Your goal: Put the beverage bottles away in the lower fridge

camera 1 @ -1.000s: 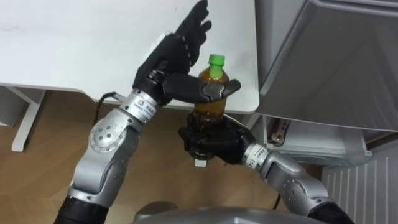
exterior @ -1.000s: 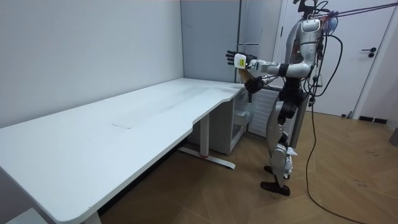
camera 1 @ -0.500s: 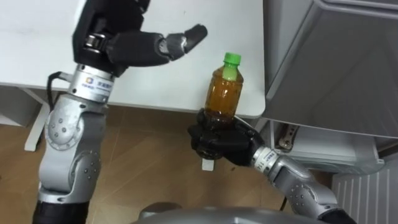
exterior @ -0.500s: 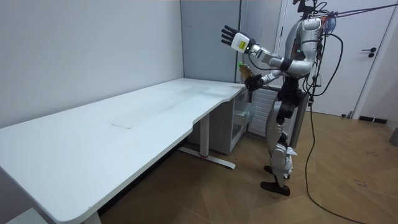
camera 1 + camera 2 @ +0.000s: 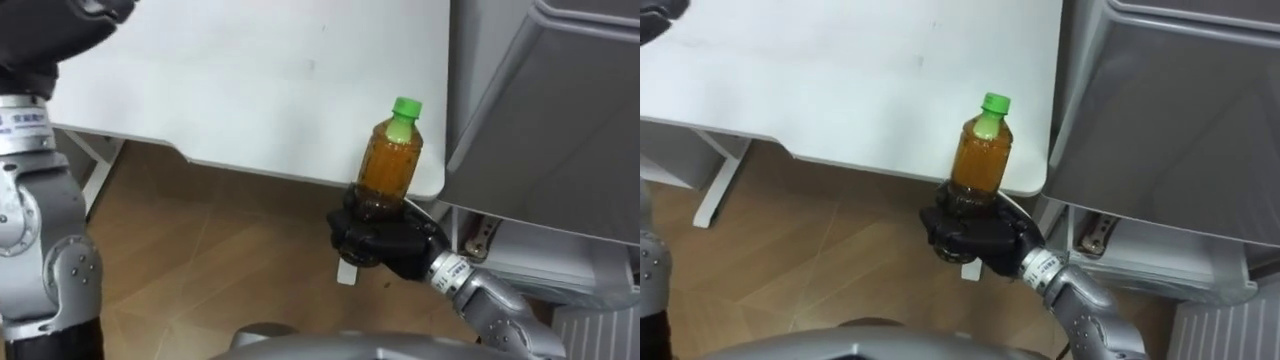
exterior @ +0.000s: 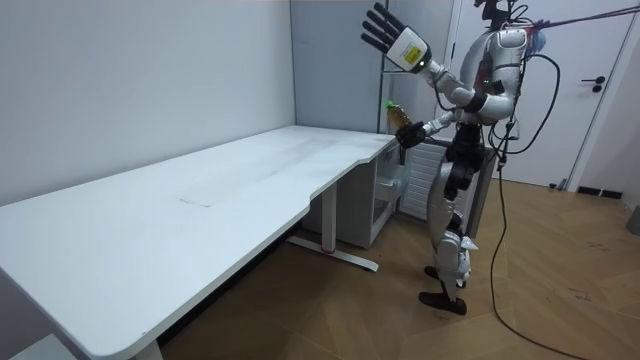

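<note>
Right hand (image 5: 378,236) curled round base of upright bottle (image 5: 392,165) (amber, green cap) at desk (image 5: 260,90) corner. Left hand (image 6: 384,27) held high, fingers spread.

White desk (image 5: 250,80): long top, curved front edge. Its rounded near corner is just behind the right hand (image 5: 385,240), and the top runs off to that hand's left. White desk leg (image 6: 328,222) stands on wood plank floor (image 5: 220,260), well to the left of the hand.
</note>
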